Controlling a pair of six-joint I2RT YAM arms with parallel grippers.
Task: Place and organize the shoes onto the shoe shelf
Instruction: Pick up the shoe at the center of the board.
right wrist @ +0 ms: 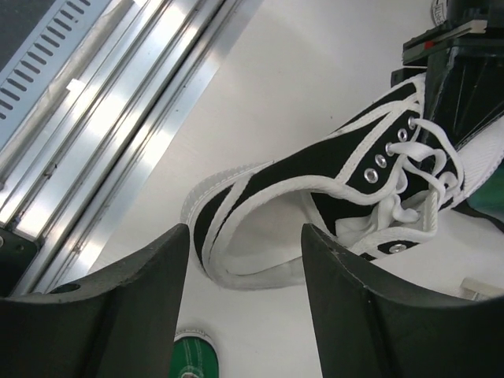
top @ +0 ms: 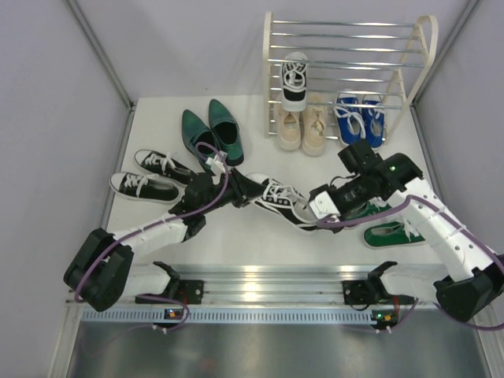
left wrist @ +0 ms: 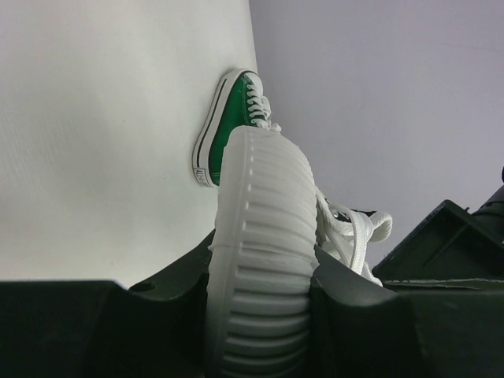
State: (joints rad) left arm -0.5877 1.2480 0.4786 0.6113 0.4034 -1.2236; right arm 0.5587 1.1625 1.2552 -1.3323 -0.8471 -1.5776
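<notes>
A black-and-white sneaker (top: 282,201) is held up over the middle of the table. My left gripper (top: 248,191) is shut on its white ribbed toe (left wrist: 264,236). My right gripper (right wrist: 246,236) stands open around the sneaker's heel (right wrist: 260,228). The shoe shelf (top: 346,35) stands at the back. One black-and-white sneaker (top: 294,79) rests on its bars, with beige lace-ups (top: 301,126) and blue sneakers (top: 360,118) at its foot. Dark green dress shoes (top: 211,130) and a black-and-white pair (top: 153,175) lie to the left.
A green sneaker (top: 394,234) lies on the table by my right arm, and a second one (top: 366,211) is partly hidden under that arm. A metal rail (top: 260,283) runs along the near table edge. Grey walls close in both sides.
</notes>
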